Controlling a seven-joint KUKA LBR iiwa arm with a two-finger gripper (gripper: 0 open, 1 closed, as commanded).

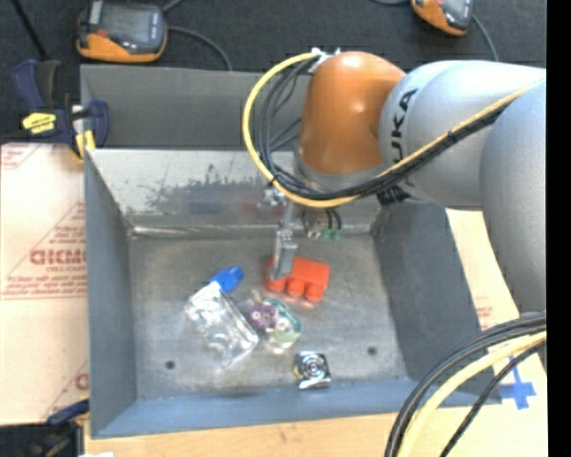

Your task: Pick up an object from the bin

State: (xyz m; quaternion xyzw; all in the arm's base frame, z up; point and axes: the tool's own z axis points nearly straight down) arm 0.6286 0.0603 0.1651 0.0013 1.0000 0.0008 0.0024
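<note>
The arm (pixel 476 131) reaches into the grey metal bin (pixel 109 284) from the right, with its orange cover (pixel 347 112) and looped yellow and black cables (pixel 266 122) hanging above the bin's far wall. Below the cover the gripper (pixel 285 260) points down to the bin floor, near the middle. Whether it is open or closed cannot be told, because the cover and wrist hide most of it and a narrow grey part alone shows beneath them. Its tip is down at the left edge of an orange-red block (pixel 307 279), which lies flat on the floor just to the gripper's right and seems to touch it; whether the block is gripped cannot be told either.

To the gripper's left, near but apart from it, lies a blue cap (pixel 229 278), set against a crumpled clear plastic packet (pixel 219 324) that spreads toward the near wall. Just in front of the gripper, on the near-wall side, sits a round clear piece (pixel 278 322) with purple and green inside, touching the packet. Farther that way a small silver and black thing (pixel 312 369) lies by itself, well apart from the gripper
</note>
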